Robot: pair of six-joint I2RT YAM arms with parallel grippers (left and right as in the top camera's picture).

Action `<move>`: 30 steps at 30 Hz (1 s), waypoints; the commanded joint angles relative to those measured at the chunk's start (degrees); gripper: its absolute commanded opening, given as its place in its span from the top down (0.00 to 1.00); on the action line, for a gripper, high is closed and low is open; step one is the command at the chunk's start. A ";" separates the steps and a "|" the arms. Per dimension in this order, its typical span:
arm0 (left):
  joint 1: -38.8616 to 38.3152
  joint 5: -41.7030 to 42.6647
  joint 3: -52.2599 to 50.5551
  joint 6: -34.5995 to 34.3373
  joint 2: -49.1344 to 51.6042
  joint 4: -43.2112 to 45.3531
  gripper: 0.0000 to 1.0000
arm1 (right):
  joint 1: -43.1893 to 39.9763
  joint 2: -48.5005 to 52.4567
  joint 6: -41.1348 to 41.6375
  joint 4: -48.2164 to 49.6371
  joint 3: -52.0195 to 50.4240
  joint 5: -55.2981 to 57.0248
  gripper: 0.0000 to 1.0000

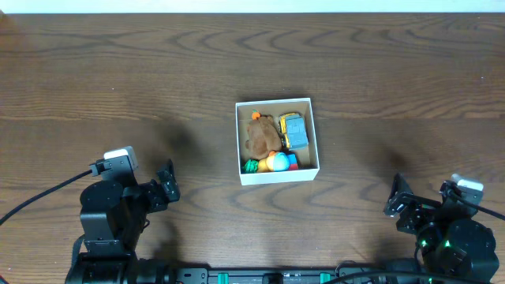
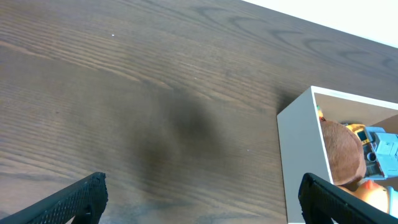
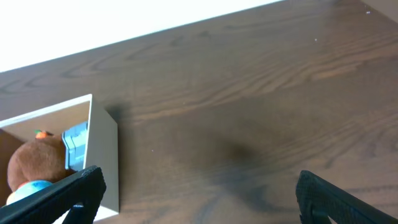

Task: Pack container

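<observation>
The container (image 1: 277, 177), a small square cardboard box with white walls, sits at the table's middle. Inside lie a brown plush toy (image 1: 261, 136), a blue and yellow toy (image 1: 293, 128) and several small bright toys (image 1: 276, 162). My left gripper (image 1: 166, 187) is open and empty at the front left, well apart from the box. My right gripper (image 1: 397, 202) is open and empty at the front right. The left wrist view shows the box's white wall (image 2: 301, 155) and the plush (image 2: 342, 152); the right wrist view shows the box (image 3: 102, 155) and the plush (image 3: 37, 162).
Dark wood table (image 1: 118, 79) all around the box. The table's far edge meets a white surface (image 1: 252, 5) at the top. Black arm bases stand at the front left (image 1: 106, 225) and the front right (image 1: 458, 244).
</observation>
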 commanded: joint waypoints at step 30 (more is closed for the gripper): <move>0.26 0.57 -0.28 -0.72 0.26 -0.02 0.02 | 0.33 -0.24 -1.84 4.46 -0.17 0.87 0.01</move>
